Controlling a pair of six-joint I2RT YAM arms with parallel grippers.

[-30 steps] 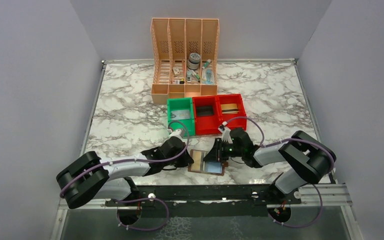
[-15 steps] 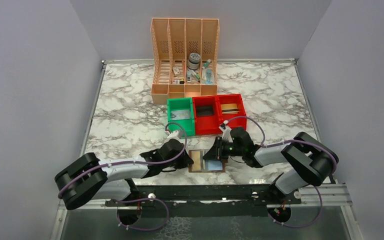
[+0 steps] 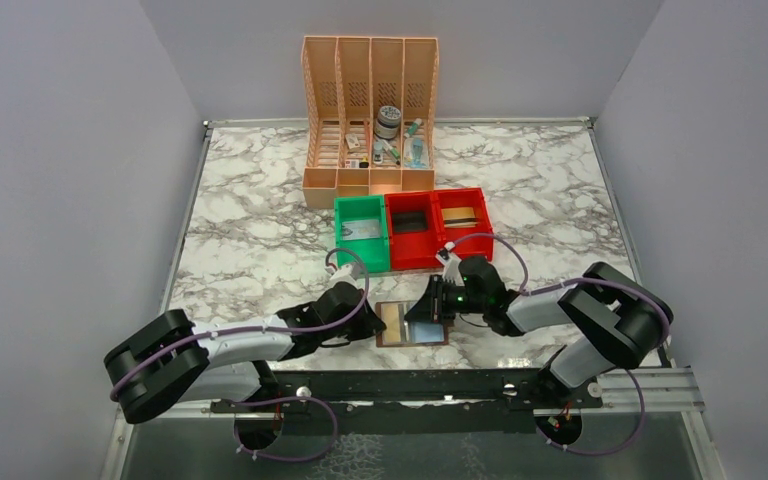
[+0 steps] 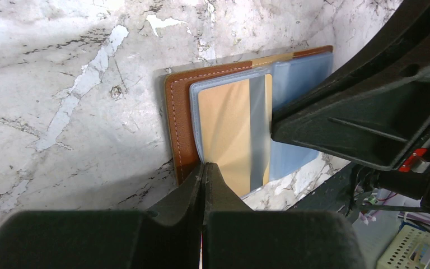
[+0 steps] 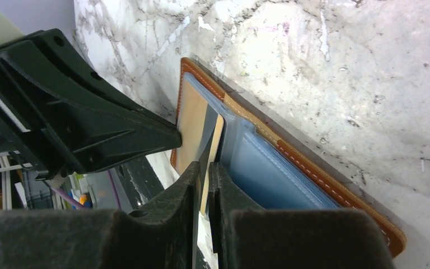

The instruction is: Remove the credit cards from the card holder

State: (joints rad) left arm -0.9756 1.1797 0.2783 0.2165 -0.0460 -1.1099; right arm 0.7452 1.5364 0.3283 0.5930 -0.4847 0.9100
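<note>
The brown card holder (image 3: 412, 325) lies open on the marble table near the front edge, between my two grippers. A tan credit card (image 4: 224, 129) with a dark stripe sits in its clear sleeve, with pale blue sleeves (image 5: 280, 179) beside it. My left gripper (image 4: 204, 165) is shut, its tips pressing on the holder's left edge (image 4: 176, 123) at the sleeve's rim. My right gripper (image 5: 204, 165) reaches in from the right, its fingers nearly together on the edge of the tan card (image 5: 193, 123). From the top view, the left gripper (image 3: 375, 318) is at the holder's left edge and the right gripper (image 3: 422, 308) over its middle.
Behind the holder stand a green bin (image 3: 360, 232) and two red bins (image 3: 412, 228), the right-hand bin (image 3: 463, 220) holding a tan card. Further back is a peach file organiser (image 3: 370, 110) with small items. The table's front edge is just below the holder.
The right gripper's jaws have narrowed onto the tan card. The left arm has shifted slightly left, and the holder has barely moved.
</note>
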